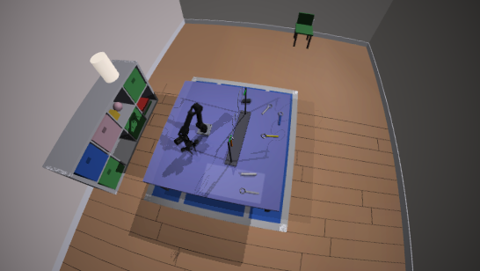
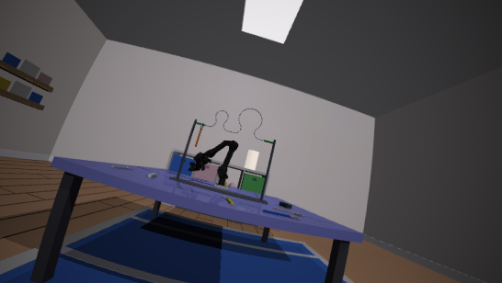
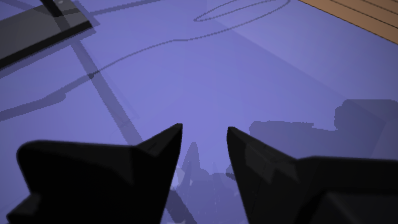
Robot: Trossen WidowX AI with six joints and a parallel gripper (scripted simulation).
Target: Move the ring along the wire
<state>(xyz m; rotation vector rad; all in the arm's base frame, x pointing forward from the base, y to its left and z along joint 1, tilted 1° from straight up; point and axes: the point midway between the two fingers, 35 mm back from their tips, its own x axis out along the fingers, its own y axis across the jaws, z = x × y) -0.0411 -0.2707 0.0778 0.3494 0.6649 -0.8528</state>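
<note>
"Where's the ring's orange handle [image 1: 231, 142] [image 2: 199, 137]?"

"It hangs below the wire's green part [image 2: 200, 123], beside the post [image 2: 187, 149] at the exterior view's left."

"And the gripper [image 1: 193, 147] [image 2: 192, 168] [image 3: 204, 130]?"

"It's partly open, fingertips apart, holding nothing, above the purple table [image 1: 176, 169] [image 2: 152, 184] [image 3: 165, 95], well apart from the handle."

1. The tabletop [image 1: 211, 176] [image 2: 207, 198] [image 3: 165, 90] looks smooth, with a faint sheen.
2. The floor [image 1: 338, 176] [image 2: 28, 188] looks like wood planks.
3. The robot arm [image 1: 189, 120] [image 2: 228, 158] looks matt, like dark plastic.
4. The gripper's [image 1: 192, 147] [image 2: 193, 168] [image 3: 205, 128] fingers look smooth and dull.
5. The ring spanner [image 1: 250, 192] looks like pale metal.
6. The wall shelves [image 2: 28, 75] look wooden.
</note>
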